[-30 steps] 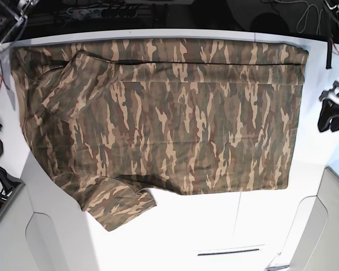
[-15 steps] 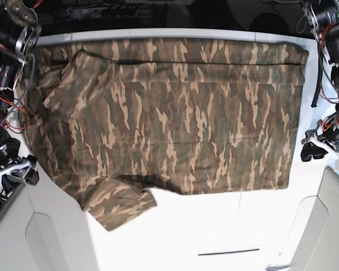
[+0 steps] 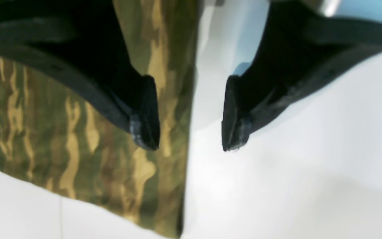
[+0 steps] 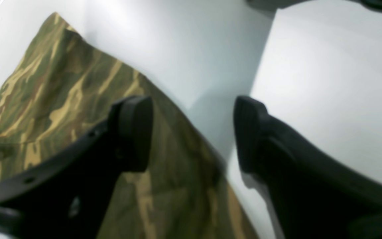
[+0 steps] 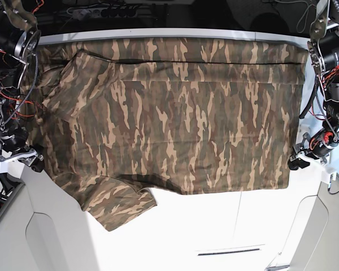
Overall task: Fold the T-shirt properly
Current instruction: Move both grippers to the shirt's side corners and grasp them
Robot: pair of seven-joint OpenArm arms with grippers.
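Observation:
The camouflage T-shirt lies spread flat across the white table. One sleeve sticks out at the front left, and the collar does not show. My left gripper is open at the shirt's right edge, near its front corner. In the left wrist view it straddles the hem: one finger is over the cloth, the other over bare table. My right gripper is open at the shirt's left edge. In the right wrist view it straddles the cloth's border.
Grey panels flank the table's front at the left and right. A dark slot lies near the front edge. Cables and a power strip run behind the table. Both arms' motor housings stand over the back corners.
Both arms have swung in from the sides and come down to the shirt's left and right edges. The shirt has not moved.

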